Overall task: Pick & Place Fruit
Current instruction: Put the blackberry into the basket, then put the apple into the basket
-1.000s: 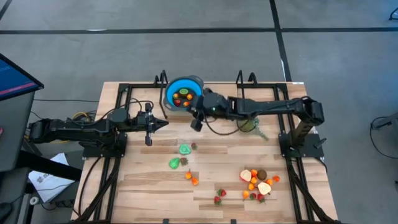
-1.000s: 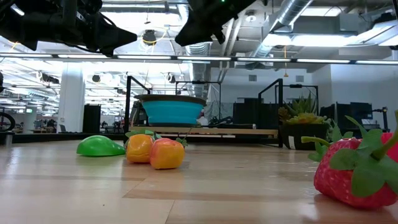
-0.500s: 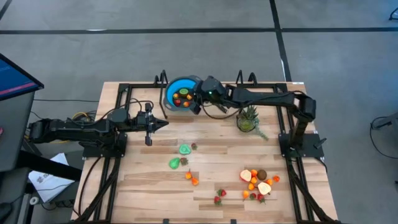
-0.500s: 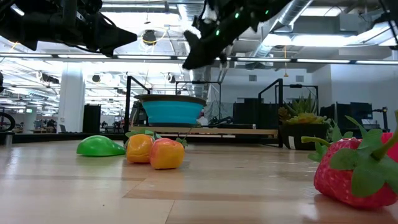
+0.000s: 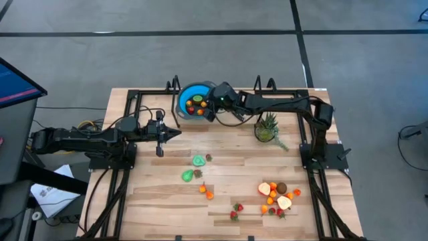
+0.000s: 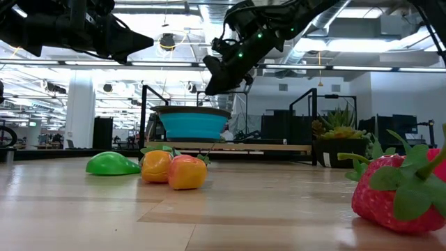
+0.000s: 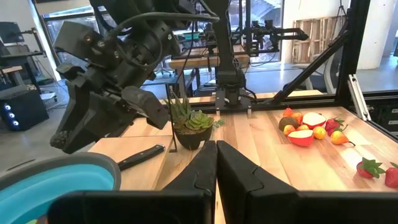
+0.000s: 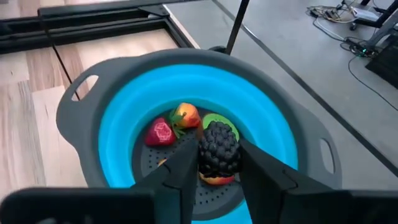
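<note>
My right gripper [image 5: 208, 112] hangs over the blue bowl [image 5: 184, 98] at the table's far edge, slanting down, with a dark bumpy berry [image 8: 219, 149] between its fingers. In the bowl [image 8: 124, 81] lie a strawberry [image 8: 160, 132], an orange piece [image 8: 186, 114] and a green piece [image 8: 219, 119]. More fruit rests on the table: green pieces [image 5: 198, 161], orange pieces [image 5: 206, 192], strawberries [image 5: 237, 211] and a pile [image 5: 277, 197] at the near right. My left gripper [image 5: 175, 132] waits shut and level at the left, holding nothing. My right gripper has the dark berry pinched between its two fingers [image 8: 186, 163], which lie against the berry's sides [image 8: 205, 152]. The fingers slant down from the table's right side. The berry is clear of the bowl's bottom, above the fruit lying there.
A spiky green plant in a small pot [image 5: 266, 127] stands right of the bowl, under the right arm. The bowl's grey handle [image 7: 142, 156] points toward the table's middle. Black frame rails [image 5: 134, 100] run along the far and side edges. Bare wood lies in the table's middle.
My right gripper has swung from the table's middle toward the far edge and come over the blue bowl, sinking and tipping further down as it went. The dark berry has travelled with it. My left arm has kept still.
</note>
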You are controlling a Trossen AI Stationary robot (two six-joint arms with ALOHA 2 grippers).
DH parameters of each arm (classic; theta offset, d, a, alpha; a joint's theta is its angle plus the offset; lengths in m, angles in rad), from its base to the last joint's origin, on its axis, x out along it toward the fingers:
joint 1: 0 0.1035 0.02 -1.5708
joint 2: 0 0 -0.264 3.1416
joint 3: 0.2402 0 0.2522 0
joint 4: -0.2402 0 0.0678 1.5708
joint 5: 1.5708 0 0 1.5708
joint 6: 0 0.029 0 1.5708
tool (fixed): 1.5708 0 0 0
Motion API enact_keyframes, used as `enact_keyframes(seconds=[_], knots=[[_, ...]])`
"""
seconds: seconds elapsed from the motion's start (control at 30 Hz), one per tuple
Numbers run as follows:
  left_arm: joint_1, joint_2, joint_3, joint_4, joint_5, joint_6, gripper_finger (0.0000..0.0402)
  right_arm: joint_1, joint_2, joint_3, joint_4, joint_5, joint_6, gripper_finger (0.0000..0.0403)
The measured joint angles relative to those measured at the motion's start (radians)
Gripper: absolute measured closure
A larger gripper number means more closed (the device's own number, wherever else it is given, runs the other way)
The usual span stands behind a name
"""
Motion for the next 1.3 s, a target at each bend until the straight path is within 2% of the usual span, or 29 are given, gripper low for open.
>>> enact_keyframes(seconds=[0.3,0.43,0.57,0.83,1.0,1.2,1.3], knots=[[0.000,0.000,0.000,0.000,0.000,0.000,0.0399,0.011,0.000,0.000,0.005,-0.002,0.000,0.0220],[0.000,0.000,0.000,-0.001,0.000,0.000,0.0399,0.023,0.000,0.000,-0.012,-0.002,0.000,0.0206],[0.000,0.000,0.000,-0.001,0.000,0.000,0.0399,0.045,-0.008,0.001,-0.048,-0.002,-0.034,0.0232],[0.000,0.000,0.000,-0.001,0.000,0.000,0.0399,0.100,-0.021,0.000,-0.128,-0.002,-0.042,0.0343],[0.000,0.000,0.000,-0.001,0.000,0.000,0.0399,0.155,-0.021,0.001,-0.126,-0.003,-0.045,0.0394],[0.000,0.000,0.000,-0.001,0.000,0.000,0.0399,0.209,-0.038,0.000,-0.156,-0.004,-0.044,0.0391],[0.000,0.000,0.000,-0.001,0.000,0.000,0.0399,0.220,-0.066,-0.009,-0.195,-0.083,-0.043,0.0394]])
